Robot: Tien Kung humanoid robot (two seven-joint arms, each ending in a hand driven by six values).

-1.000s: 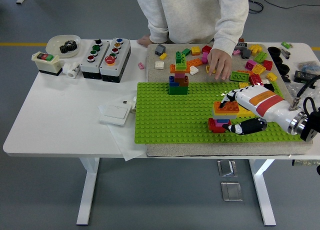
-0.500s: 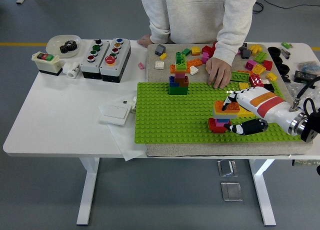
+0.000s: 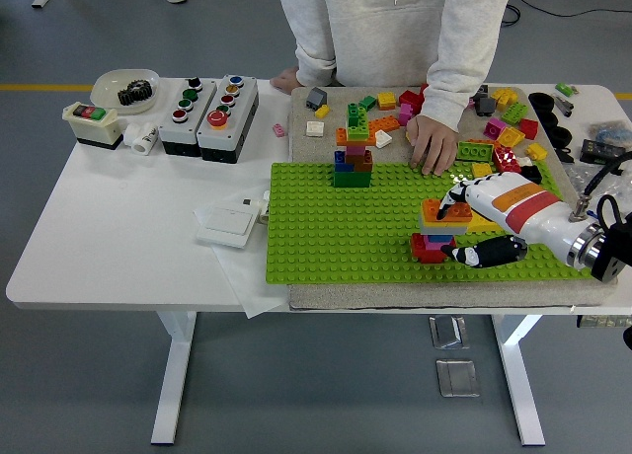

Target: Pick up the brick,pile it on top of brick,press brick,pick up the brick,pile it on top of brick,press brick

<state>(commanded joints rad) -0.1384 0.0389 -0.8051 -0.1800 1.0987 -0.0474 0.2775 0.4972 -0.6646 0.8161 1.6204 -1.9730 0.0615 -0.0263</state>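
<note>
**Right hand rests on the small brick pile near the baseplate's middle**

The right hand (image 3: 472,222) reaches in from the right over the green baseplate (image 3: 336,237). Its fingers are spread around a low pile of bricks: the upper fingers lie on the orange brick (image 3: 441,213) that tops the pile, and the thumb (image 3: 486,250) stretches along the front, just beside the red brick (image 3: 428,247) at the base. Blue and yellow bricks show between those two. The fingers press or rest on the pile rather than close around any one brick; whether they actually grip the orange brick cannot be told from this view.

A taller brick tower (image 3: 354,148), green at the bottom and top, stands near the baseplate's far edge, well apart from the hand. Loose bricks (image 3: 509,128) lie scattered on the grey mat behind the baseplate.

A person stands at the far side of the desk (image 3: 128,237). One of the person's hands (image 3: 432,145) lies flat at the baseplate's far edge, just beside a green brick (image 3: 474,149).

Compared with half a second ago, the right hand and the pile sit in almost the same place; the hand has barely shifted. The person's hand has stayed at the baseplate's edge, where a second ago it was further back among the loose bricks.
</note>
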